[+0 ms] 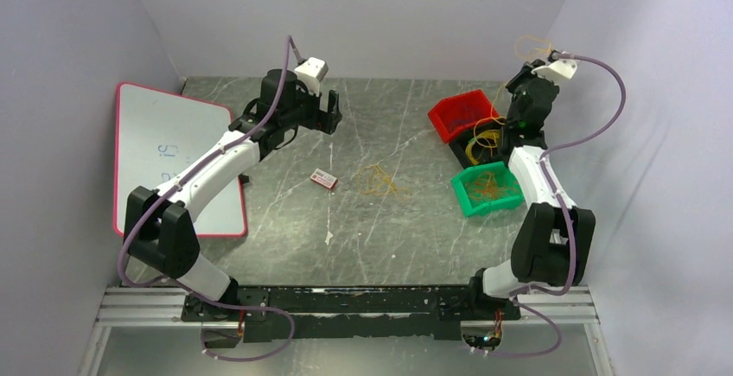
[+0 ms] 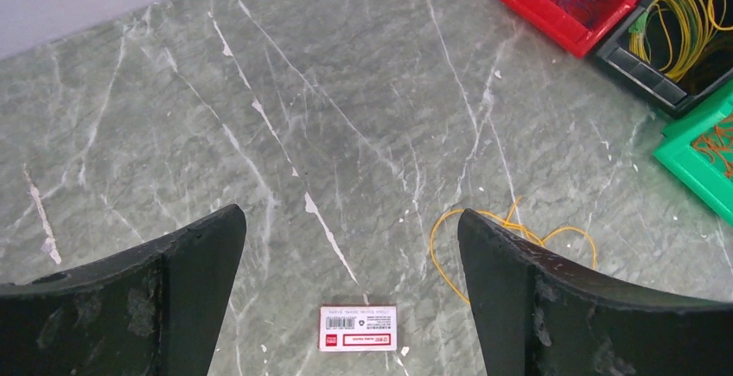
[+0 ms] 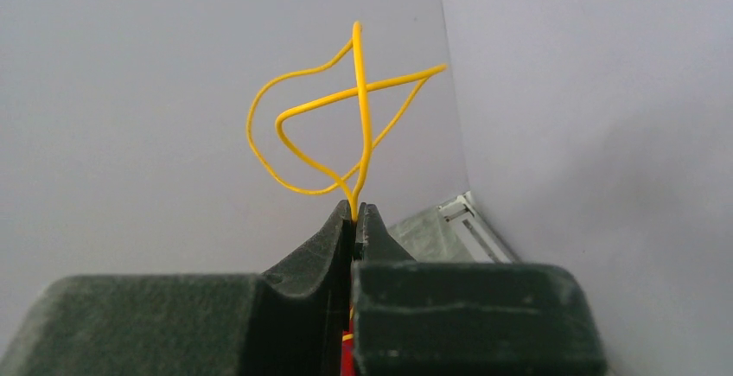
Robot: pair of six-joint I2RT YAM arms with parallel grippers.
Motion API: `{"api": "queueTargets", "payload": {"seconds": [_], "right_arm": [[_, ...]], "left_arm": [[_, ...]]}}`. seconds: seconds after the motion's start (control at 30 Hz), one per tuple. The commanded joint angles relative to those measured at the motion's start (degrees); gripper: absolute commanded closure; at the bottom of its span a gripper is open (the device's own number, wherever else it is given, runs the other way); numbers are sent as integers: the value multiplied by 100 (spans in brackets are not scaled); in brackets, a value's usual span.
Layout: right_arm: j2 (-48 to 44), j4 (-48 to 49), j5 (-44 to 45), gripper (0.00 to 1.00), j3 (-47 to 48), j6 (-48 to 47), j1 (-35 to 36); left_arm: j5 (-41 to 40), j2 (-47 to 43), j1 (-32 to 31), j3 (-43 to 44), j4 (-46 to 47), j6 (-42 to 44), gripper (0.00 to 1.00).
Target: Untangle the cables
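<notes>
A small tangle of thin yellow cables (image 1: pixel 379 181) lies on the marble table; part of it shows in the left wrist view (image 2: pixel 519 229). My left gripper (image 1: pixel 331 111) hangs open and empty above the table (image 2: pixel 350 238), back-left of that tangle. My right gripper (image 1: pixel 525 70) is raised at the back right and shut on a yellow cable (image 3: pixel 346 117), whose loops stick out past the fingertips (image 3: pixel 357 213). The yellow cable (image 1: pixel 499 104) trails down to a coil in the black bin (image 1: pixel 471 158).
A red bin (image 1: pixel 451 117) holds blue wires, and a green bin (image 1: pixel 467 201) holds orange wires, at the right. A small red-and-white box (image 1: pixel 323 179) lies left of the tangle and shows between the left fingers (image 2: pixel 358 328). A whiteboard (image 1: pixel 173 156) lies at the left.
</notes>
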Motion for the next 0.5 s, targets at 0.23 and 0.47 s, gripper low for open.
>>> {"api": "queueTargets", "payload": {"seconds": [0.23, 0.47], "right_arm": [[696, 1418, 468, 100, -751, -580, -67], [872, 1324, 531, 100, -1176, -239, -67]], "left_arm": [[-348, -152, 42, -55, 248, -120, 3], [-377, -154, 42, -76, 236, -105, 4]]}}
